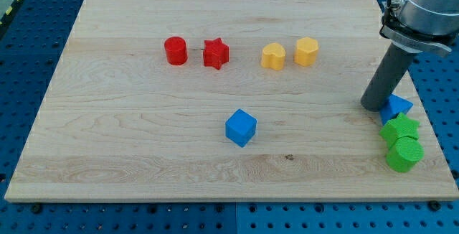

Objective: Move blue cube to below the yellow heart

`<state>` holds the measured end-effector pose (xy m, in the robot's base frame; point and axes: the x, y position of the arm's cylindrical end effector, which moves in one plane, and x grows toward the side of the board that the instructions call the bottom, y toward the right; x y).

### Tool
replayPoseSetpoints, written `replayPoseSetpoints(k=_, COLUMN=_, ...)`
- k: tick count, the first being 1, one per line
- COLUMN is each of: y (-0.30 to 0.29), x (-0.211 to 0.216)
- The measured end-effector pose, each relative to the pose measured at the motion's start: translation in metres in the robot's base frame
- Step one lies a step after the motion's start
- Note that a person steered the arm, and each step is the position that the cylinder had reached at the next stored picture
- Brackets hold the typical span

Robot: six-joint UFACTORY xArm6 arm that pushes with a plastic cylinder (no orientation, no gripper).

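Observation:
The blue cube [240, 127] sits on the wooden board near the middle, toward the view's bottom. The yellow heart [272, 56] lies above it and slightly to the right, next to a yellow hexagonal block [306, 51]. My tip [374, 105] is at the view's right, far to the right of the blue cube, touching or nearly touching the left side of a second blue block [396, 108].
A red cylinder [176, 50] and a red star [215, 54] lie at the upper left of centre. A green star-like block [399, 128] and a green cylinder [404, 153] sit by the board's right edge below the second blue block.

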<state>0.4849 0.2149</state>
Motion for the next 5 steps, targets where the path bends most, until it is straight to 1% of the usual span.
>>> replayPoseSetpoints(k=1, y=0.000, x=0.000)
replayPoseSetpoints(k=2, y=-0.039, x=0.000)
replayPoseSetpoints(k=3, y=-0.141, x=0.000)
replayPoseSetpoints(k=4, y=-0.228, x=-0.004)
replayPoseSetpoints(k=5, y=-0.297, x=0.000)
